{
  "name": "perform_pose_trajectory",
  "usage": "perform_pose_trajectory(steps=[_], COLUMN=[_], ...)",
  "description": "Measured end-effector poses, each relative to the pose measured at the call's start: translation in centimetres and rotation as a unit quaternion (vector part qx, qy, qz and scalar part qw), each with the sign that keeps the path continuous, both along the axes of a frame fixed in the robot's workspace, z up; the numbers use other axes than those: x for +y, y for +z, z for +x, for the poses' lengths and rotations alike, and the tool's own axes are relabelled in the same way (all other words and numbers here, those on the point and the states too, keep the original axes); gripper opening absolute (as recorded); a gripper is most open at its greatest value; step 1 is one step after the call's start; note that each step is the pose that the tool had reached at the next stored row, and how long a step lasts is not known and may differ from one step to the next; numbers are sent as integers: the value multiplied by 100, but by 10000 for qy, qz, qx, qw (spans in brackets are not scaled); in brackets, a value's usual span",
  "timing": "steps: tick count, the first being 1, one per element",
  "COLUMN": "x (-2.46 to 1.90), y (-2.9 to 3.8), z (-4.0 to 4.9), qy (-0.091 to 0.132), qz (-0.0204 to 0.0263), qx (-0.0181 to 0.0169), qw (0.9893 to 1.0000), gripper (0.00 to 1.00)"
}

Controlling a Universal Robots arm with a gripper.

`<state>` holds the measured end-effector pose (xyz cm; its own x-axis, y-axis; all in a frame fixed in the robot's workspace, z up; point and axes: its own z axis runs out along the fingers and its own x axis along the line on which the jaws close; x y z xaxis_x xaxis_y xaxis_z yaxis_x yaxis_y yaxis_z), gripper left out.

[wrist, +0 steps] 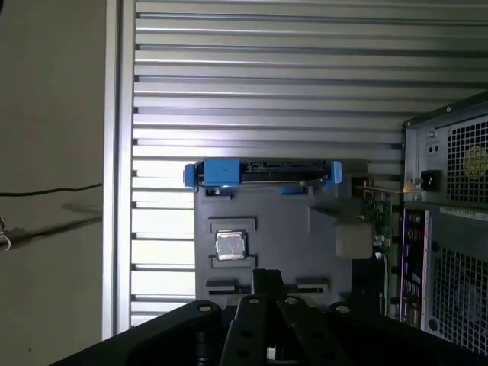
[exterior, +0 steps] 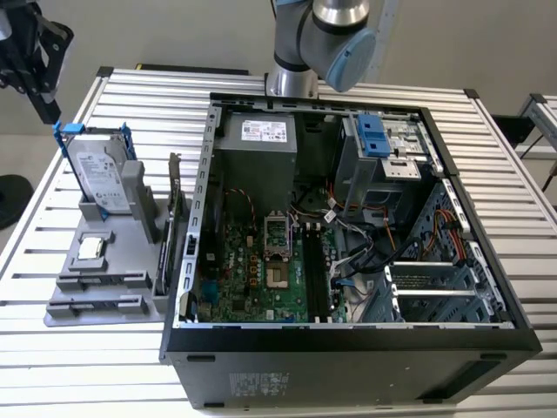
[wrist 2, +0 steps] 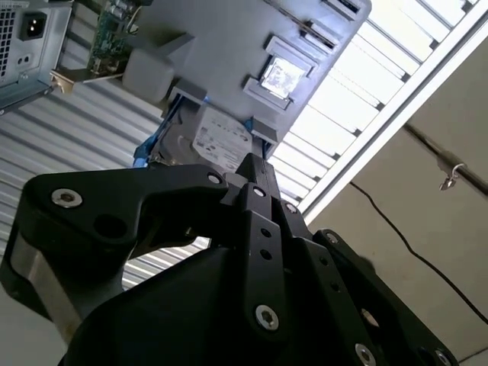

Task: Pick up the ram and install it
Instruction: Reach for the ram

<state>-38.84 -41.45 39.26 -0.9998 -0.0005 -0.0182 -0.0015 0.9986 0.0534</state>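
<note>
In the exterior view the ram [exterior: 164, 259] shows as a narrow dark strip in the low slots at the front of the grey parts holder [exterior: 104, 270]. My black gripper [exterior: 49, 110] hangs at the exterior view's upper left, above and behind the holder and well away from the ram. Its fingers meet at the tip with nothing between them. In both wrist views the gripper [wrist 2: 255, 164] [wrist: 267, 276] points down at the holder [wrist: 290, 229]. The open computer case [exterior: 187, 287] has its motherboard [exterior: 261, 270] exposed.
On the holder stand a silver hard drive in a blue frame [exterior: 100, 174] [wrist: 263, 174], a small square chip [exterior: 90, 250] [wrist: 230, 245] and a green expansion card with a metal bracket [exterior: 176, 196] [wrist: 374, 221]. The slatted metal table [exterior: 148, 96] ends close to the gripper.
</note>
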Motion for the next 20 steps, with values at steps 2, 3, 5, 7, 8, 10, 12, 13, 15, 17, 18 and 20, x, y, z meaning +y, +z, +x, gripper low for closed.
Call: perform_pose_trajectory(steps=[2,3,5,7,8,10,12,13,15,17,18,20], x=[-24,-35,-57,-77,-86,-105,-122,-130,-150,-167,-176,-193], y=[-1,0,0,-1,-1,-1,-1,0,-1,-1,-1,-1], z=[0,0,0,0,0,0,0,0,0,0,0,0], qy=[0,0,0,0,0,0,0,0,0,0,0,0], qz=[0,0,0,0,1,0,0,0,0,0,0,0], qx=[0,0,0,0,0,0,0,1,1,1,2,2], qw=[10000,10000,10000,10000,10000,10000,10000,10000,10000,10000,10000,10000], gripper=[0,0,0,0,0,0,0,0,0,0,0,0])
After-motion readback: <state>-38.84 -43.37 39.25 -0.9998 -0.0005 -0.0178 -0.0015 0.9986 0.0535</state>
